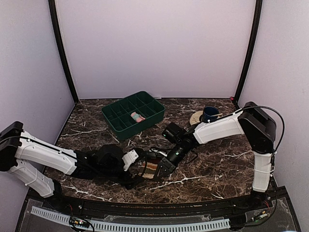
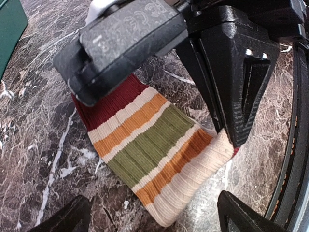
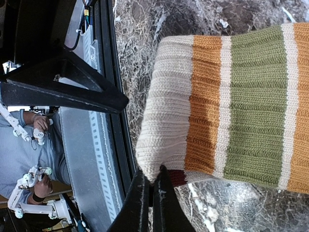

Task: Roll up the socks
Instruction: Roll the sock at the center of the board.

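Clearly not yet rolled, nearest the front edge of the table [image 1: 217, 159]: striped sock [image 2: 149, 145], cream cuff then orange, green and maroon bands, lying flat. Pinched at one corner of the cream cuff by the right gripper [image 3: 153, 193], fingers pressed tight together on the fabric. Hovering just above the same sock, left gripper [image 2: 154, 217], jaws spread wide and holding nothing. No curl visible along the exposed length, so judged barely begun for this one: cuff grasped, rolling itself not yet started. Farther back, green tray [image 1: 145, 124] with a pink sock [image 1: 137, 116] in one compartment, compact enough to pass for a finished roll, though too small in the overhead view to confirm. Probably one sock done and put away, one left to roll and likely to drop in beside it. Beyond, to the right, dark cup [image 1: 210, 114] on a pale plate [image 1: 197, 118], well apart from the work. Maroon end of the striped sock covered by the right gripper in the left wrist view and cut off at the frame edge in the right wrist view. Small maroon patch peeking from under the cuff at the pinch, perhaps the toe tucked beneath, impossible to tell.
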`<action>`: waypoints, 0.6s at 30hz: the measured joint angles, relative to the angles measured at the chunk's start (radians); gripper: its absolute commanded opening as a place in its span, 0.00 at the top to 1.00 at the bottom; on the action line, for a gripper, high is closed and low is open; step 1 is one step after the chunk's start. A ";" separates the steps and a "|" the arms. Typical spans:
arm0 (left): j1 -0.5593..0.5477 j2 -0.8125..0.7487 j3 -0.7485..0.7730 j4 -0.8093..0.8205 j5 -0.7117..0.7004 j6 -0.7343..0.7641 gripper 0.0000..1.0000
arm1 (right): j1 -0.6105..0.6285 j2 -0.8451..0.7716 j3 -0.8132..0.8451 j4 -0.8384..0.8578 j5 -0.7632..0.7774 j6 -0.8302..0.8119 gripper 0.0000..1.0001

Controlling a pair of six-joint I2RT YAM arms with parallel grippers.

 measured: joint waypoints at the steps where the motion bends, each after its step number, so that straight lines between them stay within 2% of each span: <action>1: -0.001 0.008 0.004 0.004 -0.003 0.008 0.07 | 0.000 0.000 -0.002 -0.001 -0.001 0.000 1.00; 11: -0.004 0.096 0.054 0.036 -0.016 0.062 0.10 | 0.000 0.000 -0.010 -0.006 -0.012 -0.001 1.00; 14: -0.004 0.110 0.061 0.039 -0.009 0.072 0.15 | 0.000 0.000 -0.010 -0.006 -0.015 0.000 1.00; 18: -0.005 0.121 0.063 0.044 0.011 0.083 0.27 | -0.003 0.000 -0.015 -0.006 -0.017 0.000 1.00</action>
